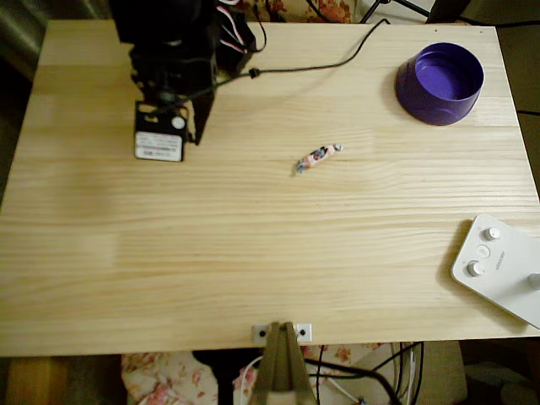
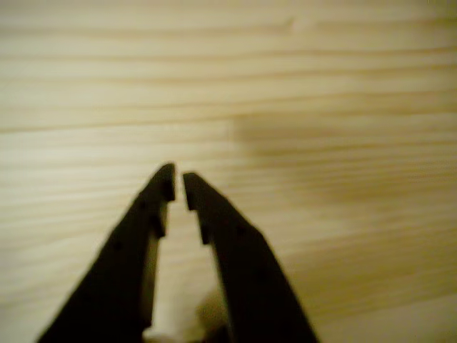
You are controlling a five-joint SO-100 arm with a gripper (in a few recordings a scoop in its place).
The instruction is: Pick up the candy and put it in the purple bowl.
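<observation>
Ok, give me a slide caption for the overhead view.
Small pink-white wrapped candy lies mid-table on pale wood, apart from the round purple plastic bowl and black robot arm.

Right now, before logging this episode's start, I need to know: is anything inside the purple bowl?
The purple bowl shows a bare violet interior in the overhead view. Its near inner wall is hidden by the rim. The candy lies on the table, outside it.

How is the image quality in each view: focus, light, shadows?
Overhead view: fairly sharp, warm dim light; the tiny twisted-end wrapped candy and the round deep purple plastic bowl read clearly, corners darken. Wrist view: soft and blurry, yellowish; the black pincer is nearly silhouetted, a faint shadow lies on the pale wooden table.
</observation>
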